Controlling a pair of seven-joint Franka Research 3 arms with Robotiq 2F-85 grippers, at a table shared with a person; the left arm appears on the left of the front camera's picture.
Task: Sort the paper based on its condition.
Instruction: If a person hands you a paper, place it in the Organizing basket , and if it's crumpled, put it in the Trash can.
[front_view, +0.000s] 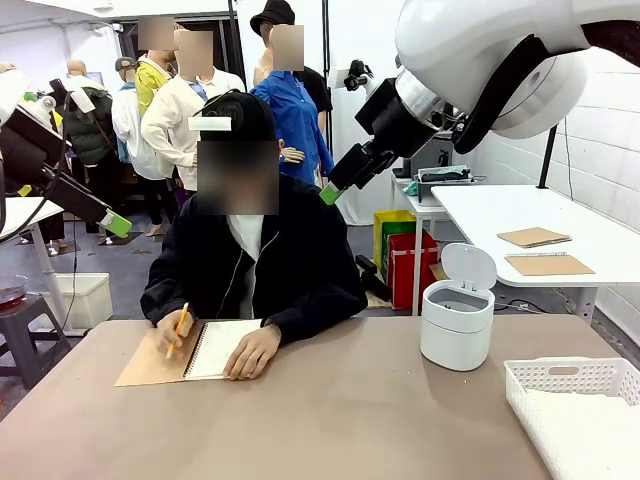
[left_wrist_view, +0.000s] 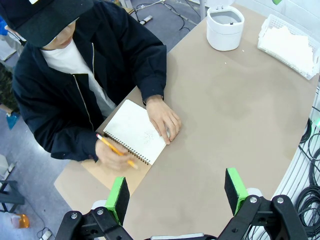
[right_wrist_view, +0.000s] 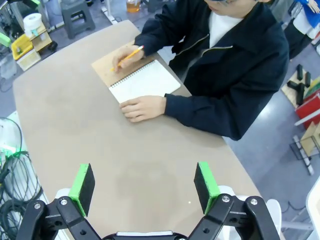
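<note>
1. While both my arms hang high above the table, my left gripper stands with jaws spread wide, holding nothing.
2. Likewise my right gripper: jaws wide apart, empty.
3. One white latticed basket, at my near right corner.
4. Within it, the paper: loose white sheets, lying rumpled. I judge it very light, limp, easily creased or torn, sheets apt to slide together. Best pinched at a free edge or corner, one sheet at a time.
5. One white bin, lid raised, beyond the basket.
6. One spiral-bound notebook, open at the far edge. The person's hand rests on it and the other holds a pencil.
</note>
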